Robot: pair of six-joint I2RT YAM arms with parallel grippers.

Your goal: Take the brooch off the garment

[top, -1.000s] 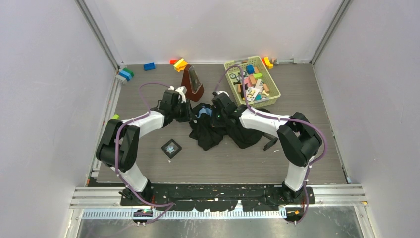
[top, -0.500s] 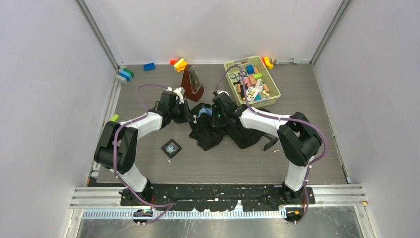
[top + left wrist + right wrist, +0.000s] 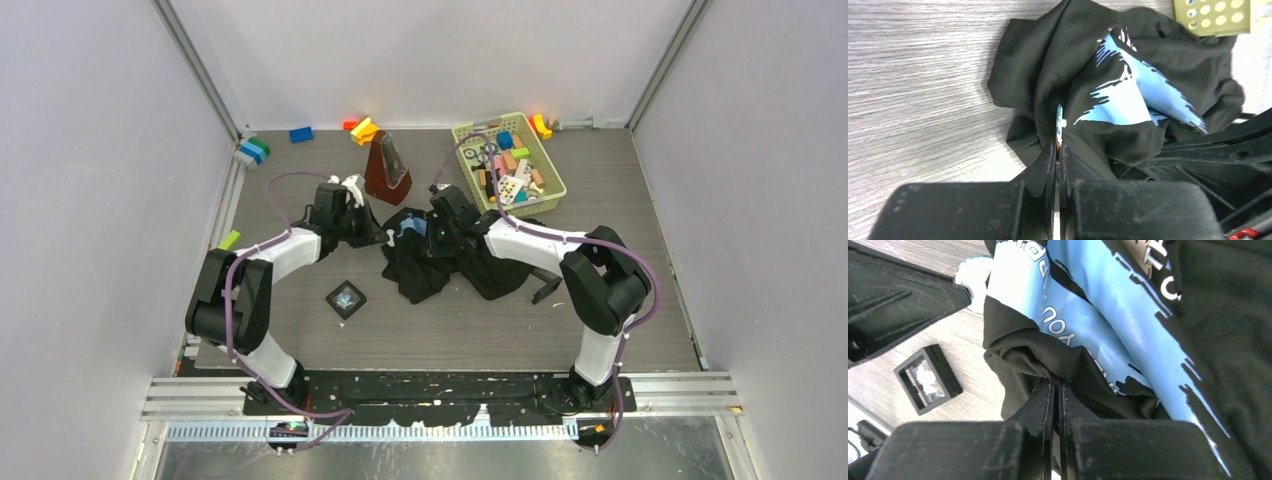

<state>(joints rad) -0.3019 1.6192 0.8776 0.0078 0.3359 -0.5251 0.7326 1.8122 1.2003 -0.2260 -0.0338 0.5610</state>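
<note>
A crumpled black garment (image 3: 420, 268) with a light blue print lies mid-table. The brooch (image 3: 1059, 122), a thin round white and teal disc, shows edge-on at the garment's left fold; it also shows in the right wrist view (image 3: 969, 269) beside the cloth's edge. My left gripper (image 3: 1058, 146) is shut on the brooch's lower rim, and sits left of the garment in the top view (image 3: 383, 237). My right gripper (image 3: 1057, 383) is shut on a black fold of the garment (image 3: 1038, 357) and shows over the garment in the top view (image 3: 433, 238). Whether the brooch is still pinned is hidden.
A small black box (image 3: 346, 298) with a shiny insert lies front left of the garment. A brown metronome (image 3: 387, 165) stands behind the left gripper. A green basket (image 3: 508, 165) of toys sits back right. Coloured blocks (image 3: 301, 134) lie along the back wall.
My left gripper has closed on the brooch at the garment's edge. The right arm has stayed put on the cloth.
</note>
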